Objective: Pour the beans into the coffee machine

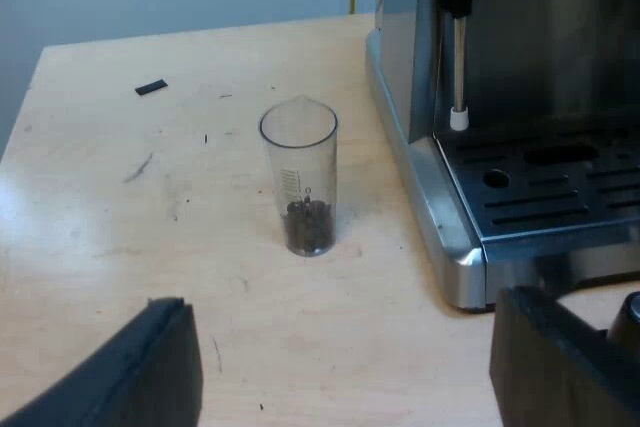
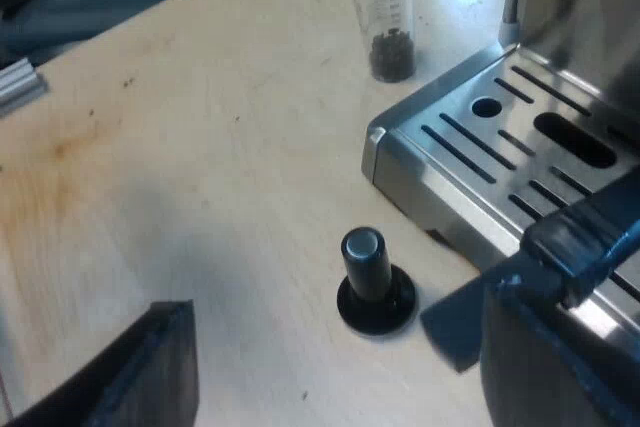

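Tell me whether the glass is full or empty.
Nearly empty: the glass stands upright with beans covering only its bottom.

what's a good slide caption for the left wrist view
Open left gripper faces measuring glass of beans beside the espresso machine.

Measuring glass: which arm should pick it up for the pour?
Left. The left end effector, open, faces the measuring glass squarely, nothing between. The right end effector hangs near the tamper, the glass farther off.

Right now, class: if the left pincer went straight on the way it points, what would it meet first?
Probably the glass of beans, standing dead ahead of the left pincer; depth is unclear.
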